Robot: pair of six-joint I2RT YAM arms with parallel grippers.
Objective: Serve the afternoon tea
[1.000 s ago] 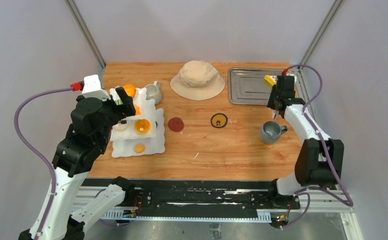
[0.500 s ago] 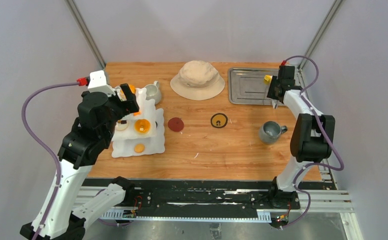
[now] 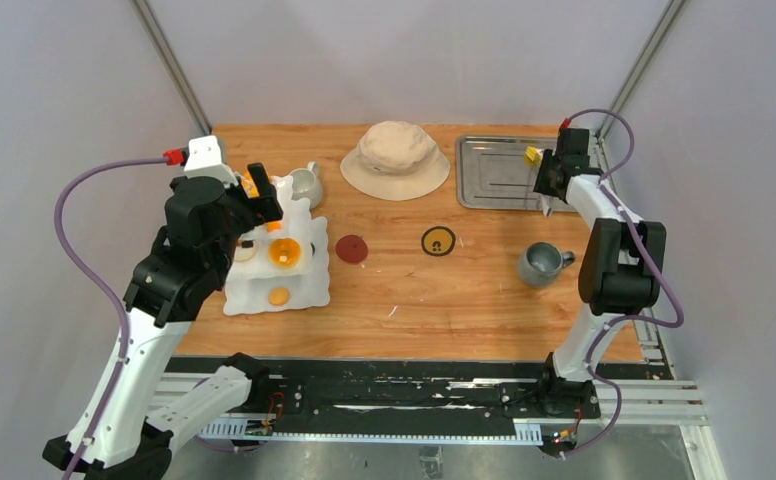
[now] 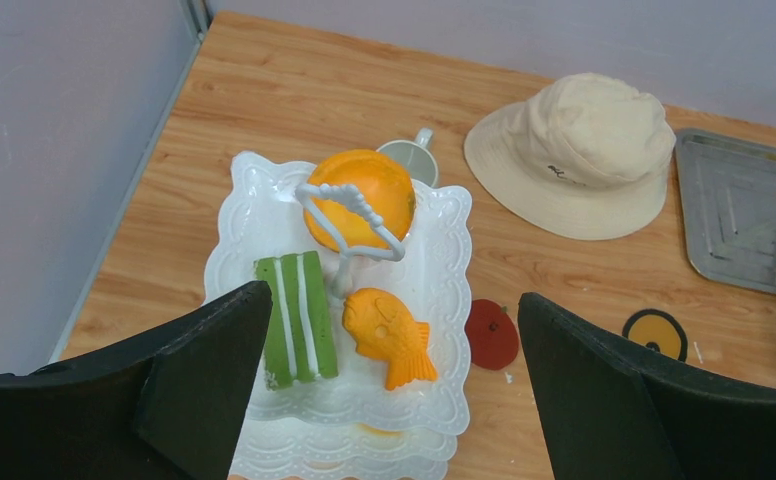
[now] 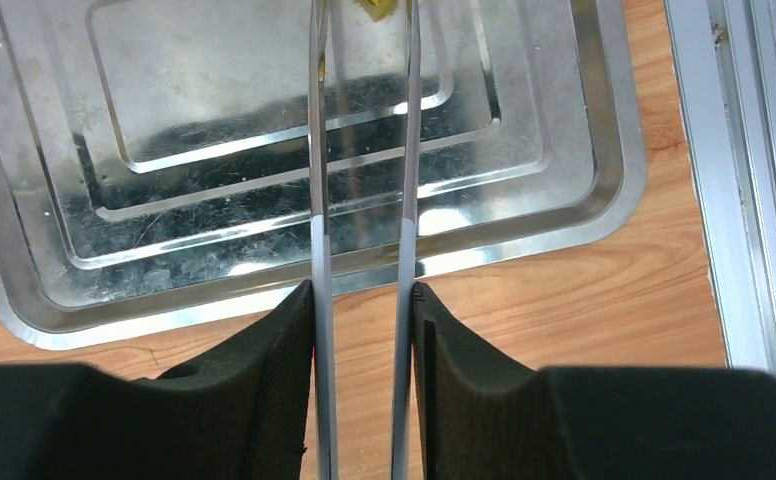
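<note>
The white three-tier stand (image 4: 434, 300) stands at the table's left (image 3: 309, 290). Its top tier carries a round orange pastry (image 4: 364, 190), a green striped cake (image 4: 294, 320) and an orange fish pastry (image 4: 389, 335). My left gripper (image 4: 389, 300) hovers open above that tier (image 3: 264, 195), holding nothing. A white mug (image 3: 307, 185) stands behind the stand, a grey mug (image 3: 542, 264) at the right. My right gripper (image 5: 362, 295) is shut on the metal tongs (image 5: 319, 150), whose tips pinch a yellow pastry (image 5: 384, 8) over the steel tray (image 5: 564, 190).
A beige bucket hat (image 3: 396, 158) lies at the back centre beside the steel tray (image 3: 494, 190). A red disc (image 3: 352, 249) and a yellow-and-black disc (image 3: 438, 241) lie mid-table. Lower tiers of the stand hold more orange pastries. A metal rail runs along the right edge.
My left arm has shifted slightly right above the stand, staying open. The right arm has drawn back toward the tray's far right corner, tongs and yellow pastry with it.
</note>
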